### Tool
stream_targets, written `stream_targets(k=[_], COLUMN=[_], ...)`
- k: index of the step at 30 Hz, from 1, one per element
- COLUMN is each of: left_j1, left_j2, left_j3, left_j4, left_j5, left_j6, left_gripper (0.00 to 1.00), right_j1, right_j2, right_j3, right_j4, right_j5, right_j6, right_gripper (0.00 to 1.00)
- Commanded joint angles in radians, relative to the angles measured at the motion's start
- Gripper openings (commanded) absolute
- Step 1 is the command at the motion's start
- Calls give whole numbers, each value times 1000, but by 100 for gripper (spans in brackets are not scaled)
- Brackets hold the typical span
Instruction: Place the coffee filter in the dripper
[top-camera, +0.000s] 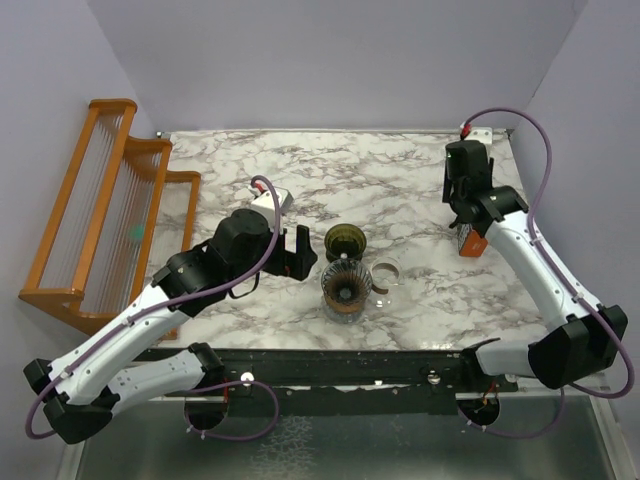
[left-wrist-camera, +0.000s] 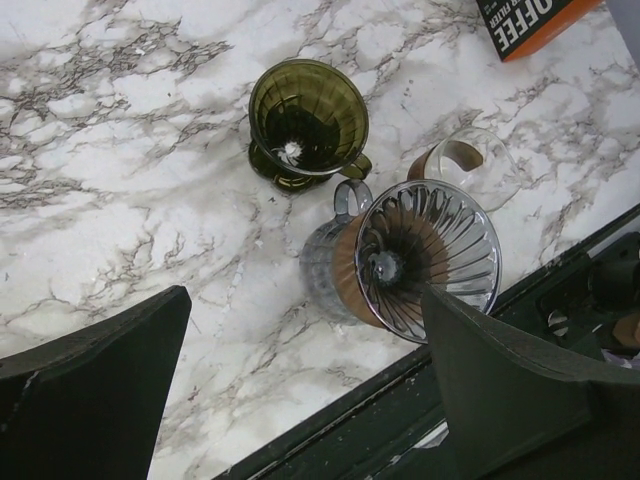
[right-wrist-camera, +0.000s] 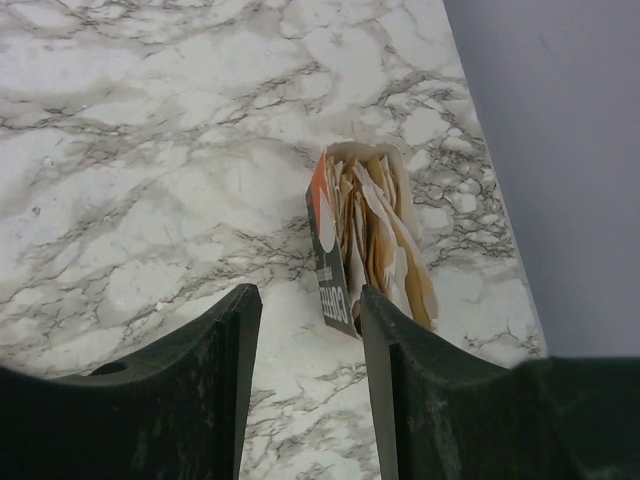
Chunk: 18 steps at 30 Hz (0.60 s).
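A marble-patterned worktop (left-wrist-camera: 120, 180) is shown with 2 arms over it. The dripper (left-wrist-camera: 307, 118), a dark olive-green translucent cone on a round base, is stood upright near the middle of the worktop. Its mouth is turned up, and its small side handle is pointed toward a clear ribbed glass dripper (left-wrist-camera: 432, 258) that is seated on a glass mug (left-wrist-camera: 322, 272) just beside it. A small glass cup (left-wrist-camera: 468, 160) is set near both.

The coffee filters (right-wrist-camera: 378, 225), cream and tan paper edges packed together, are held in an open orange box (right-wrist-camera: 328, 255) near the right edge, well apart from the dripper. The right end effector (right-wrist-camera: 310, 300) is poised above this box, its jaws partly parted and nothing gripped. The left end effector (left-wrist-camera: 305, 300) is spread wide, with nothing held, near the 2 drippers. A wooden rack (top-camera: 105, 200) is seen at the far left.
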Motion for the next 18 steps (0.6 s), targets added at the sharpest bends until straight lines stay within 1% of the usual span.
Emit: stream_targets(k=[1,8,14,18], left_j1=[-2,-2,-2,-2], left_j2=[-32,-50,-62,-64], left_j3=[-3,1,-3,-5], left_j4=[-45,-68,-76,-77], left_j5=[3,4,0,-3], left_j6=[30,41,39,33], left_gripper=[99,99,99,99], right_j1=[-86,-219,-267,-290], right_j2=[26,92,147,183], right_j3=[53,69,80,89], right_j4=[3,-10,-11,-4], right_j5=[-122,-214,-275,-290], right_j6=[-25,-39,-55,-57], right_gripper=[49,49,47,44])
